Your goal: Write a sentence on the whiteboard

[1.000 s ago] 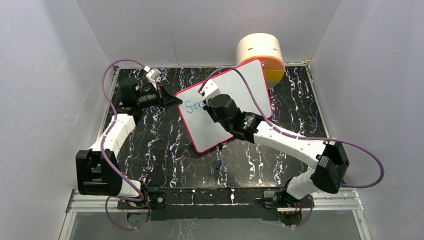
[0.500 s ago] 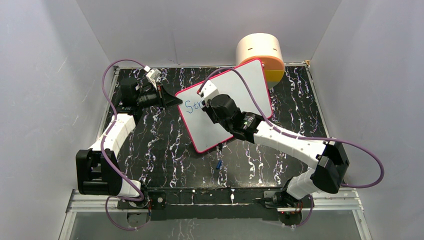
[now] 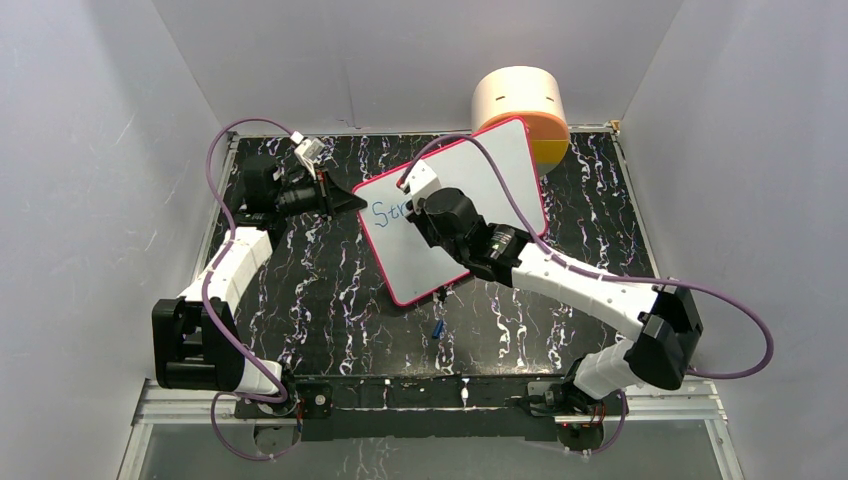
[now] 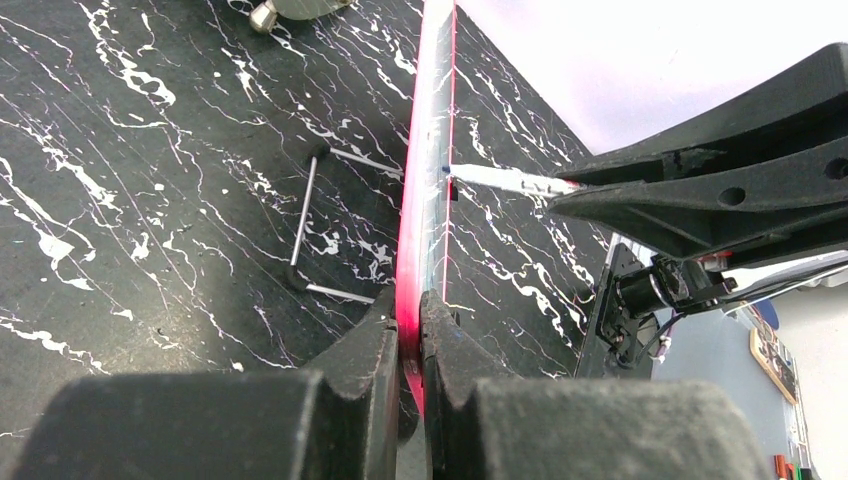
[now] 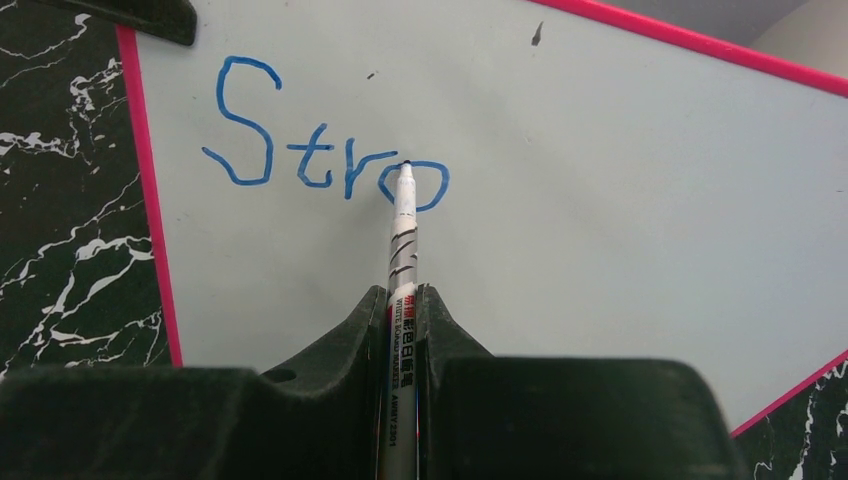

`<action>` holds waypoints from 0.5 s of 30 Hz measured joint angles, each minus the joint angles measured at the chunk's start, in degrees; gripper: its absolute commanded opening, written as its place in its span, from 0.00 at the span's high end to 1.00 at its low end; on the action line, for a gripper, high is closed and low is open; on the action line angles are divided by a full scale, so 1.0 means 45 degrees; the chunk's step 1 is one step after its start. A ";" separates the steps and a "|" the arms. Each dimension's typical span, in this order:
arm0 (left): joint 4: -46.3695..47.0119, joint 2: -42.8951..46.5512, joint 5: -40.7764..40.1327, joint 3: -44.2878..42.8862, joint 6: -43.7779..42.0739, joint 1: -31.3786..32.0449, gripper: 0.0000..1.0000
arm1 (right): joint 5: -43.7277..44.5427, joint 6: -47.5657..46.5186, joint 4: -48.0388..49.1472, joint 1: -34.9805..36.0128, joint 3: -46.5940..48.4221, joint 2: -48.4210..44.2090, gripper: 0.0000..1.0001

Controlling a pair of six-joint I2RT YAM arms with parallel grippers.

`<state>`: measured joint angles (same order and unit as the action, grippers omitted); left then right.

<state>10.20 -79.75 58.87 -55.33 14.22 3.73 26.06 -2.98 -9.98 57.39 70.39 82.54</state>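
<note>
Black, white-veined tabletop [image 3: 300,290] is filling the floor of a grey-walled cell. Across its middle and far part the whiteboard [image 3: 400,255] is sitting turned at an angle, its pink-red frame showing all round. The sentence [image 5: 308,165], in blue lettering, is reading "Stro" close to the board's left edge. A white marker [image 5: 402,240] is pressing its tip against the top of the "o". The right gripper [image 5: 400,300] is clamping the marker's barrel between its fingers, its arm reaching in from the near right over the board. The left gripper [image 4: 410,320] is pinching the board's left edge, one finger on each face of the frame. In the left wrist view a thin wire stand [image 4: 305,225] is lying on the tabletop, on the side of the board away from the marker. A small blue object [image 3: 438,328] is lying just near of the board's near corner. A cream-and-orange round container [image 3: 520,105] is standing at the far right, behind the board's far corner.
</note>
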 measured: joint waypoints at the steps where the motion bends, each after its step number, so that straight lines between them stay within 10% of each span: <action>1: -0.0005 0.0000 -0.0005 -0.0005 -0.0019 0.0024 1.00 | 0.0083 -0.0010 -0.0039 0.0000 0.0000 -0.0058 1.00; 15: -0.0107 -0.0068 -0.0034 -0.0083 -0.0073 0.0049 1.00 | 0.0903 -0.0063 -0.0044 -0.0136 -0.0155 -0.0573 1.00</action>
<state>9.72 -80.05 58.72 -55.70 13.89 3.95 30.13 -3.27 -10.17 56.77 69.69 79.96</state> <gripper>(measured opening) 0.056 0.207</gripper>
